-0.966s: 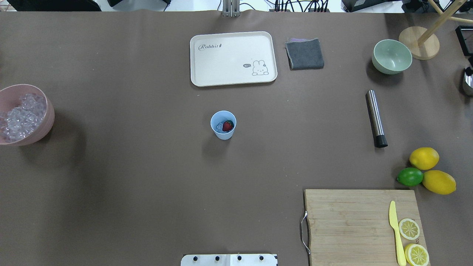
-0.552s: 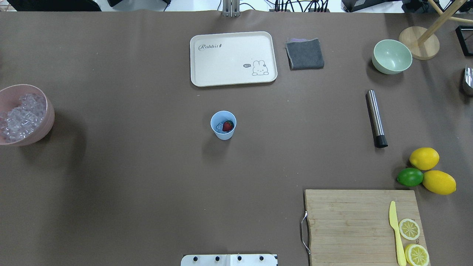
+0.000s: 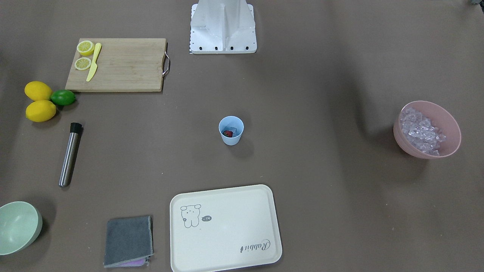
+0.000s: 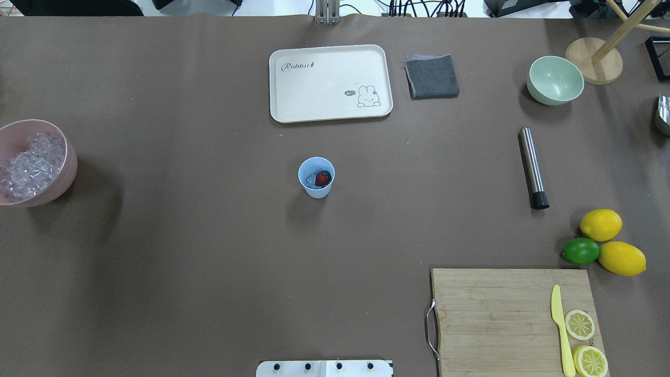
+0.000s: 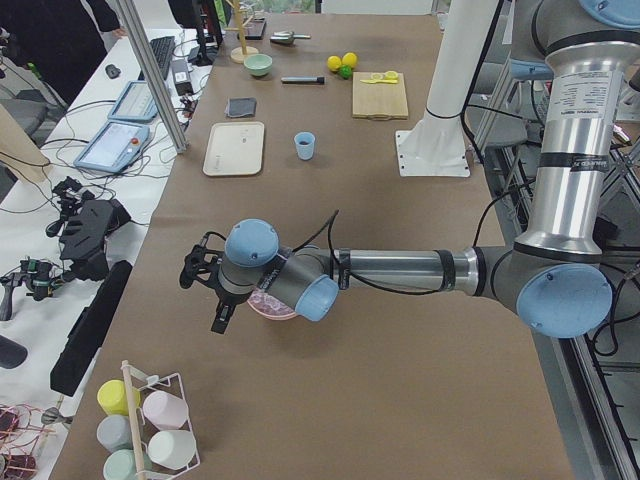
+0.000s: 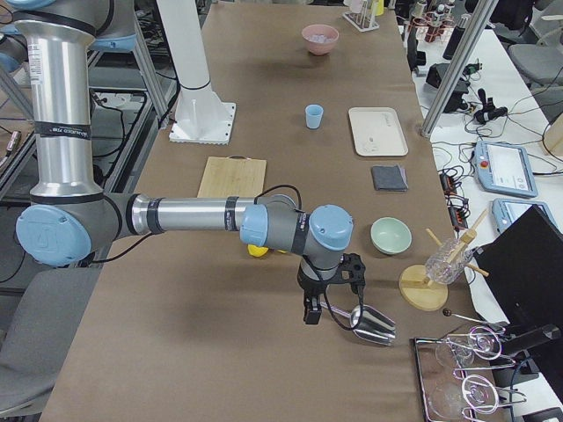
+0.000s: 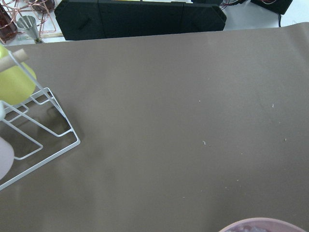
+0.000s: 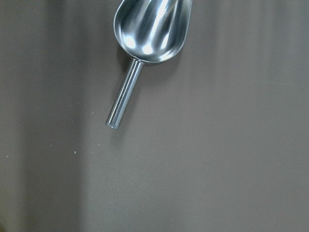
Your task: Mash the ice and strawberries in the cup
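Here, the cup (image 4: 316, 178) stands upright in the middle of the bench (image 4: 183, 251), with the strawberry (image 4: 323, 179) and the ice (image 4: 310, 180) side by side inside it. My left hand (image 5: 203, 297) hangs near the pink bowl (image 4: 71, 165) at the left end of the bench, and it is wide open. My right hand (image 6: 332, 312) hangs over a metal scoop (image 8: 150, 29) at the right end, well apart from the cup. It is also wide open.

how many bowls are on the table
2: a pink bowl of ice far to the robot's left, and a pale green bowl far right beside the wooden stand. None look hidden.
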You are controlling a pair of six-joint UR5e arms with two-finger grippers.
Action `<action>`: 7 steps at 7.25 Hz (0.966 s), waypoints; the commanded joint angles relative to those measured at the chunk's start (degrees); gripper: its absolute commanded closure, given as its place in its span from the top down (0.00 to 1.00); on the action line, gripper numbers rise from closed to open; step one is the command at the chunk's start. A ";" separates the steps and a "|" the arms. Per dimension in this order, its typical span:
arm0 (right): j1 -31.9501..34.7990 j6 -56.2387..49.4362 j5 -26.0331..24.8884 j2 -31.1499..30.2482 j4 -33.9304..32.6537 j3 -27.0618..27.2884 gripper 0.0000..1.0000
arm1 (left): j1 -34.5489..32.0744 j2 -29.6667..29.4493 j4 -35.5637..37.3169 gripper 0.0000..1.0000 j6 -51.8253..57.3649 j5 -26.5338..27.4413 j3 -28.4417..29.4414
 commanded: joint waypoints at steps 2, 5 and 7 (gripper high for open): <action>0.01 -0.12 0.04 0.26 -0.01 0.24 1.00 | 0.98 0.58 14.71 0.98 7.23 1.90 -6.58; 0.01 0.14 0.30 0.26 -0.10 0.24 1.00 | 1.52 1.11 14.83 0.98 7.16 3.85 -5.79; 0.01 0.31 0.57 0.35 -0.10 0.33 1.00 | 1.52 1.46 14.83 0.98 6.99 3.94 -5.71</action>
